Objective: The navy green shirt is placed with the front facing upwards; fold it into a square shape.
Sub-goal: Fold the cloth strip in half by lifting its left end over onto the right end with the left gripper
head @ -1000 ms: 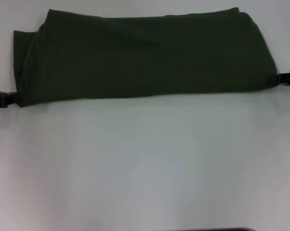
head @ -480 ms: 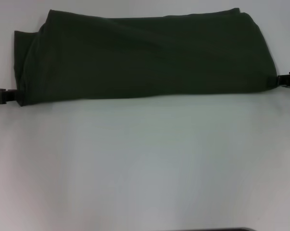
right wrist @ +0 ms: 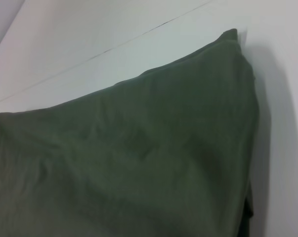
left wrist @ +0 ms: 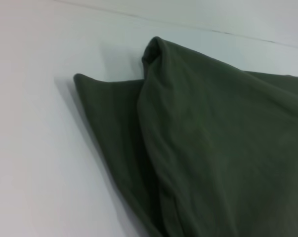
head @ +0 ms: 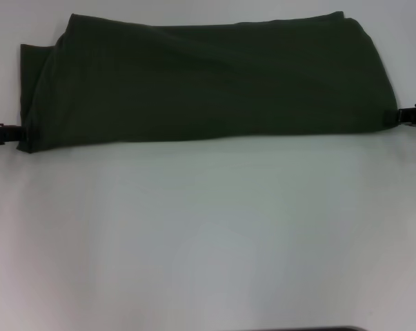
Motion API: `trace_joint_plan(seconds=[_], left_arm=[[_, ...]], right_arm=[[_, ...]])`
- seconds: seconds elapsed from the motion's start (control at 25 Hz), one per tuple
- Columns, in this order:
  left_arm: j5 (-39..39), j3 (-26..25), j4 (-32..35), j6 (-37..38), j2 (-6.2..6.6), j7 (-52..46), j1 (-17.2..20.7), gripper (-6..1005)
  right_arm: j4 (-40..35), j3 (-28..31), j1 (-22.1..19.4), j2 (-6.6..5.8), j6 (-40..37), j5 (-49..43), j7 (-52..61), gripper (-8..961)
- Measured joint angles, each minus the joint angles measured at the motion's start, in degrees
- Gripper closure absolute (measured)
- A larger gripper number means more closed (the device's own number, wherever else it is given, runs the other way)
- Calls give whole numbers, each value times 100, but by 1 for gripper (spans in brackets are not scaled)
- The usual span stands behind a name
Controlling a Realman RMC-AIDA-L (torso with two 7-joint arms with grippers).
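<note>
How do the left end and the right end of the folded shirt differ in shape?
On the navy green shirt, the left end shows a lower layer sticking out beyond the upper fold, while the right end is one rounded edge. The left gripper sits about as high as the right gripper. Both ends show plain green cloth.

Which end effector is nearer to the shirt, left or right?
Neither clearly. The left end effector meets the navy green shirt at its near left corner; the right end effector meets its near right corner.
</note>
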Motion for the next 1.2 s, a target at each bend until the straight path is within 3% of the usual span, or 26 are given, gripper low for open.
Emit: trace_joint_plan(seconds=[0.2, 0.4, 1.2], left_arm=[[-2, 0, -1, -57, 35, -42, 6, 409], [37, 37, -1, -49, 56, -100, 30, 171], [428, 191, 54, 18, -16, -229, -134, 165]], right_arm=[[0, 4, 2, -10, 3, -1, 0, 941], [-1, 19, 2, -17, 6, -1, 0, 940], [-1, 36, 1, -24, -1, -1, 0, 940]])
